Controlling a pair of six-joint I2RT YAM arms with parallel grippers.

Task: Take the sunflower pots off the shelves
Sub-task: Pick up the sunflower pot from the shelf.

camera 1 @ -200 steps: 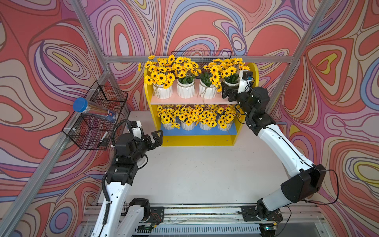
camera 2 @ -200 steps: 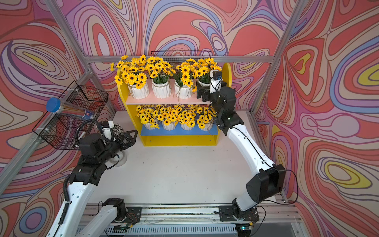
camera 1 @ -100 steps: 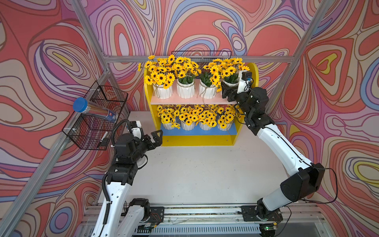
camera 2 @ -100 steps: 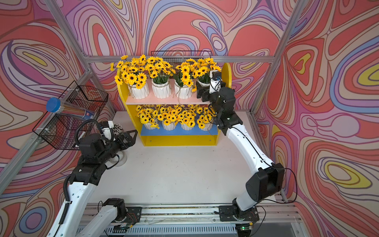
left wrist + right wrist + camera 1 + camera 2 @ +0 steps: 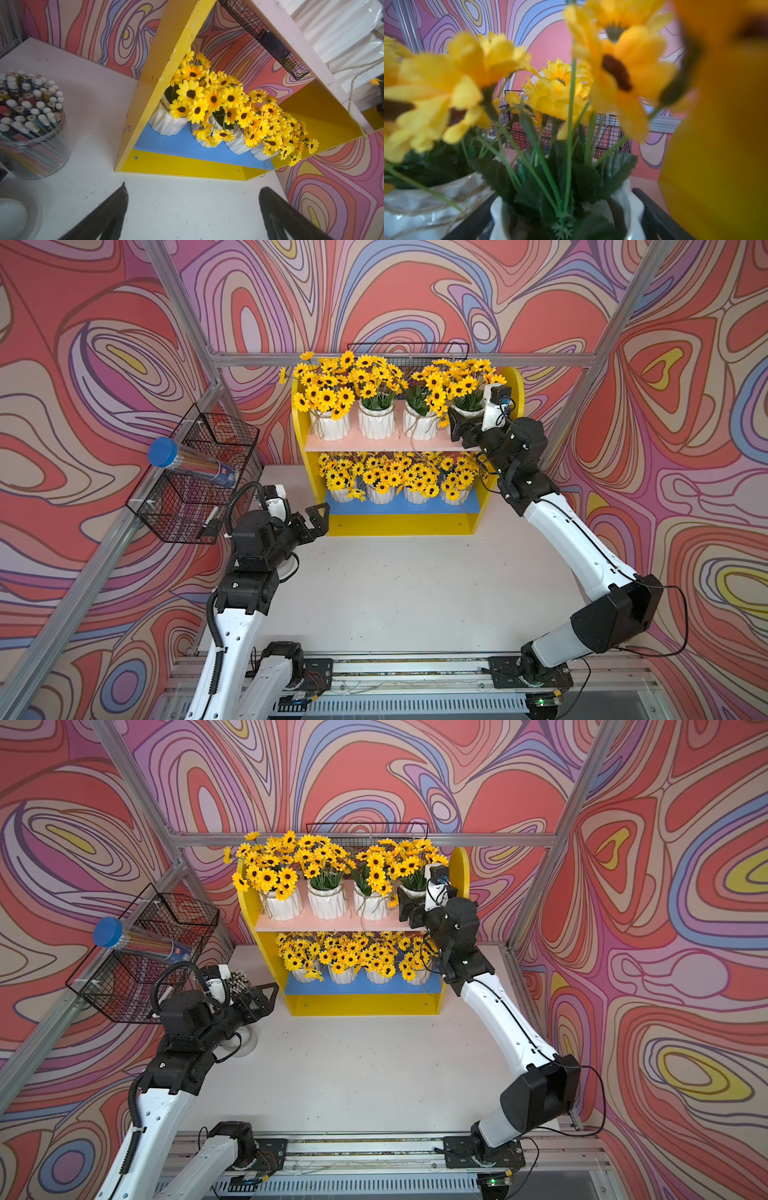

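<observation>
Right pincer straddles the end sunflower pot, jaws wide: best close squarely on its ribs, then lift clear of the shelves.

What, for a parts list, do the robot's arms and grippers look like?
The left arm and right arm have white shells and black joints. A black ribbed hose loops along the left, a thin black cable along the right. The left gripper and right gripper are black; the left's fingers are triangular frames.
</observation>
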